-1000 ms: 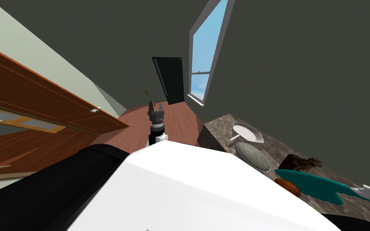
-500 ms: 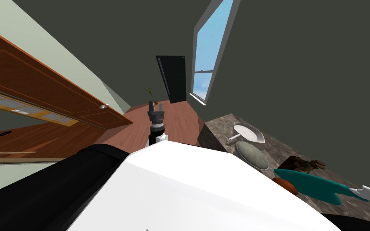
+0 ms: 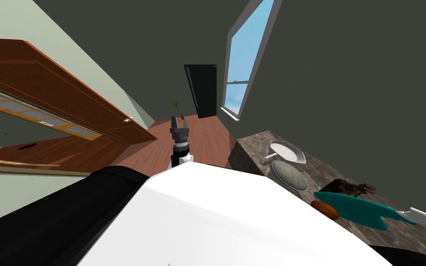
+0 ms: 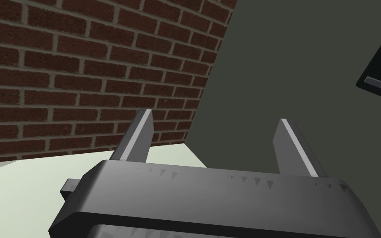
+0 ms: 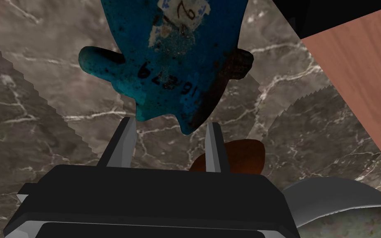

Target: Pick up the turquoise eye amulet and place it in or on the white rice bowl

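**A:** What has our right pincer point(image 5: 170, 122) got?

**B:** It pinches the turquoise amulet point(image 5: 173, 62). Our two fingers point(image 5: 123, 142) press the sides of its narrow end, and the broad part stretches away past the fingertips. Dark markings and a scrap of pale label show on its face.

**A:** Where does that put it over the desk point(image 5: 41, 103)?

**B:** The marbled top spreads beneath the pincer. We cannot tell whether the amulet touches it. A brown rounded lump point(image 5: 243, 155) lies just beside one finger, close to the pincer's dark body. A grey-green dish point(image 5: 334, 200) sits near that body on the same side.

**A:** And the white bowl point(image 3: 288, 152)?

**B:** From our head we see it well apart from the right pincer, beyond the dish and near the desk's far end. The amulet is in our grip, apart from the bowl.

**A:** Our left pincer point(image 3: 179, 121)?

**B:** Its fingers are spread wide. We hold it out ahead of us over the wooden floor point(image 3: 207, 138).
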